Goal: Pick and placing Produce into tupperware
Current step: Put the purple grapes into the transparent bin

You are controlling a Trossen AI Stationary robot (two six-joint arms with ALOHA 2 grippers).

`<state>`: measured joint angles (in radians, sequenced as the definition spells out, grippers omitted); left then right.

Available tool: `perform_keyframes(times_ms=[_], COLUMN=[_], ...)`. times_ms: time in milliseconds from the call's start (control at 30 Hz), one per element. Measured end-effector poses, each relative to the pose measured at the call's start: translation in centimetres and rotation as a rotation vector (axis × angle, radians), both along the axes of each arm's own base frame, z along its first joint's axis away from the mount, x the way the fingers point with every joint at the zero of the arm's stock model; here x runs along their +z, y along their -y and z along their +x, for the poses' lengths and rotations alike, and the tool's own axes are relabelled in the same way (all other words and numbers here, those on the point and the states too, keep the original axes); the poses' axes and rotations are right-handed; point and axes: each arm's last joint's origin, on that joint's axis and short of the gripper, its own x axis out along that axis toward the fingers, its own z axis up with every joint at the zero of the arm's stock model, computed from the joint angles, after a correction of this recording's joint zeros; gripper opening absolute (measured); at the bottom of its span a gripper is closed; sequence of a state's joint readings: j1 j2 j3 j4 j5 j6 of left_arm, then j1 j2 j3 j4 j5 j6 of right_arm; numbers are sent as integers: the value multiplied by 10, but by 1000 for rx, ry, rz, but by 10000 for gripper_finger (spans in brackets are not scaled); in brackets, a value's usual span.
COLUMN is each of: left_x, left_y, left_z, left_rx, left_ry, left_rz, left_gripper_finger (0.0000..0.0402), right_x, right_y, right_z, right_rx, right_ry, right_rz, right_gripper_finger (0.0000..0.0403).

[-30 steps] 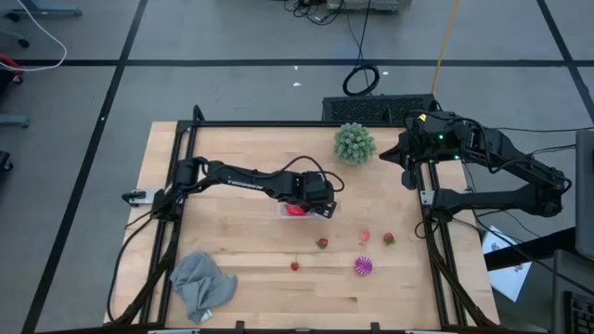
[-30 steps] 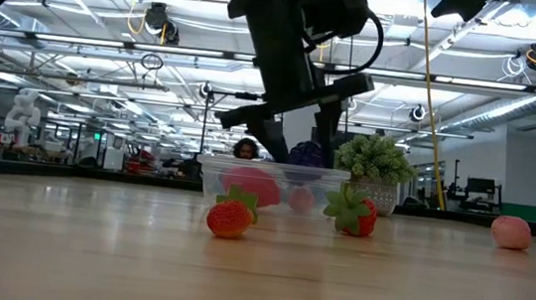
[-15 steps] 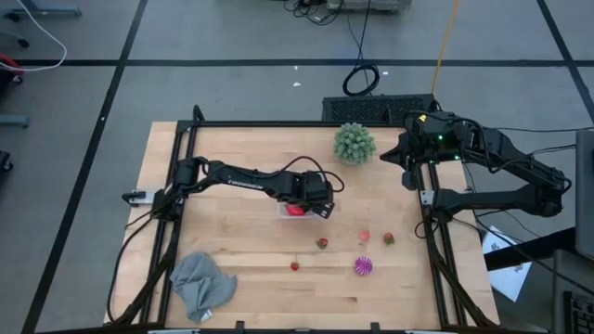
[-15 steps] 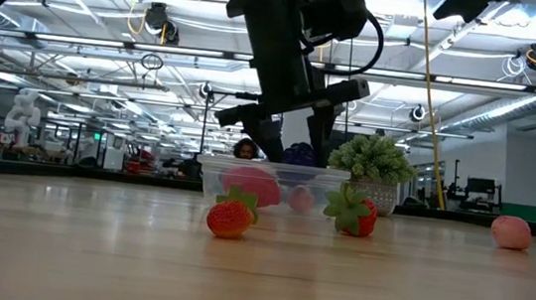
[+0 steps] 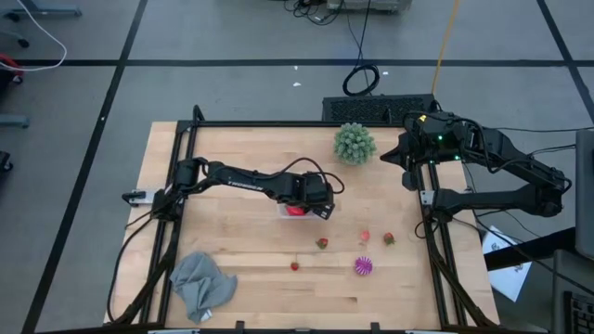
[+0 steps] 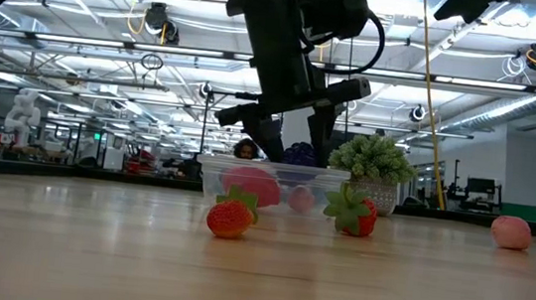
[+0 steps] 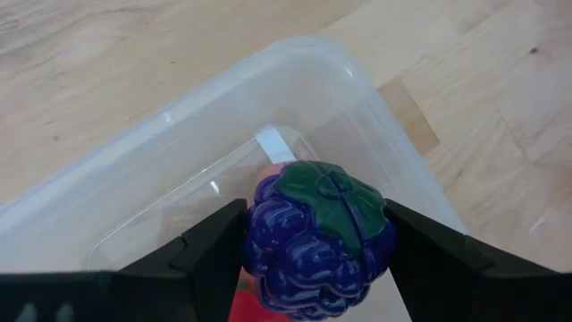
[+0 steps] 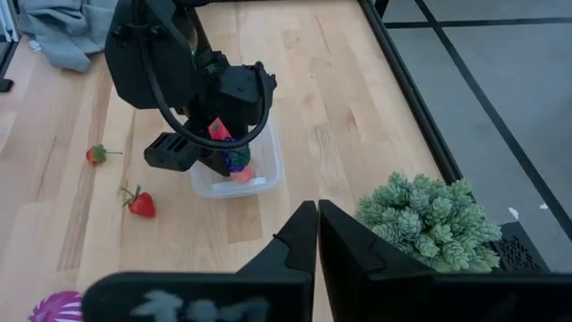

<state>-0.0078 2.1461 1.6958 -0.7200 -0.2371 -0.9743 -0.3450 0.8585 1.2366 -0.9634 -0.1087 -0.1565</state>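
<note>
I've got the left gripper (image 7: 313, 237) clenched on the purple berry (image 7: 317, 234), hanging just over the open tupperware (image 7: 134, 170) at mid-table with red pieces already inside, so release looks like the next step. Versus a second ago the berry has shifted only slightly sideways; the last half second shows almost no motion. Right gripper (image 8: 317, 237) waits closed at the far right by the green spiky ball (image 5: 355, 143); three strawberries (image 6: 229, 213), a pink piece (image 6: 510, 231) and the striped one (image 5: 363, 267) sit loose near the front.

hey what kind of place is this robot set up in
Most likely a robotics lab in a large industrial hall: the low view shows exposed ceiling trusses and distant workstations, and the wooden table stands on a taped-off grey floor with loose cables.
</note>
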Motion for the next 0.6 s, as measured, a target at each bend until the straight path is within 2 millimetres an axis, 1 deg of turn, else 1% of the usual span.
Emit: perform_keyframes(times_ms=[100,300,600], left_x=[-3,-18,-15], left_y=[0,0,-1], left_z=[0,4,5], left_rx=[0,-1,-17], left_ry=[-17,-34,-17], left_rz=[0,-11,4], left_gripper_finger=[248,248,248], right_x=[0,0,0], right_y=[0,0,0], right_z=[0,0,0], right_rx=[-8,-8,-8], right_ry=[2,3,-1], right_rz=[10,10,11], right_gripper_finger=[4,4,4])
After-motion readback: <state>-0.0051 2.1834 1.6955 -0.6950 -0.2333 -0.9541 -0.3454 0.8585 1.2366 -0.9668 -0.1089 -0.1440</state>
